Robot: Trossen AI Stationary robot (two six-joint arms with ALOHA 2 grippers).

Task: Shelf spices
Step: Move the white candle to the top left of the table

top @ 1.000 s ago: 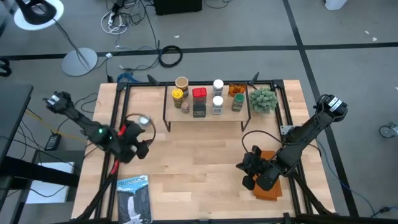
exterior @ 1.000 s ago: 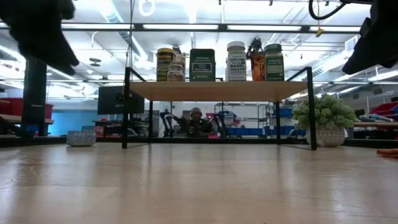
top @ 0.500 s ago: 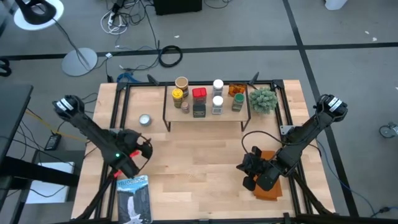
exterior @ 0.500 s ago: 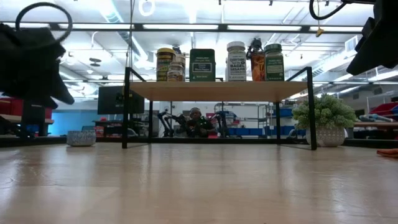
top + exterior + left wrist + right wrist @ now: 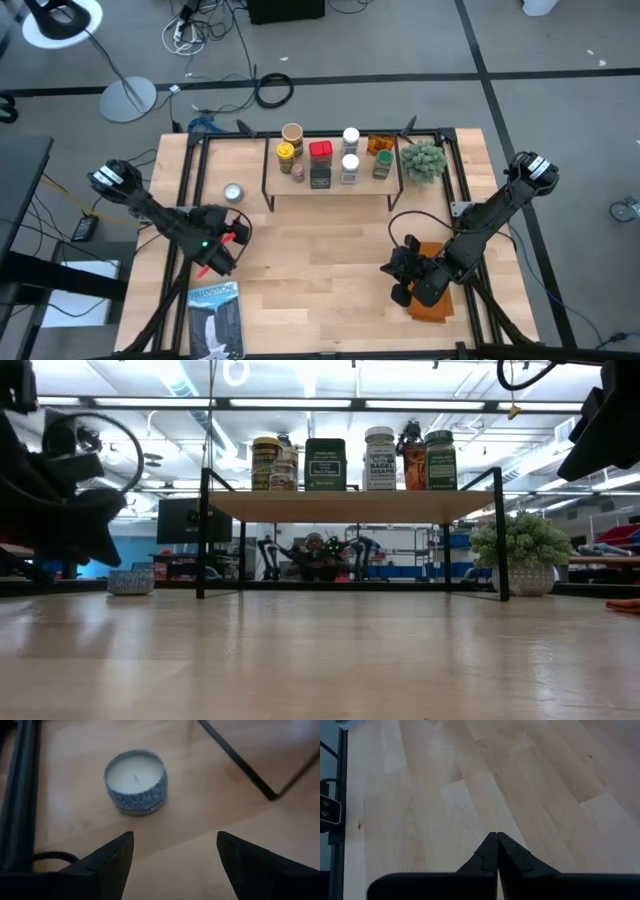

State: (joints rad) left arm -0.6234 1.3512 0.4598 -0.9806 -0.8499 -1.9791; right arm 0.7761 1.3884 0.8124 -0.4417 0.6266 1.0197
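Grey floor (image 5: 400,40) with dark seams and loose cables (image 5: 205,25); long ceiling lights (image 5: 330,403) glow overhead

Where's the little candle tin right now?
In the high view the candle tin sits on the table, left of the shelf and off it, just ahead of the open left gripper.

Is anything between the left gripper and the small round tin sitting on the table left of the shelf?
Nothing visible. In the left wrist view the open left gripper faces the tin across bare tabletop. The shelf leg stands off to one side, outside that line. The right gripper rests shut, far across the table.
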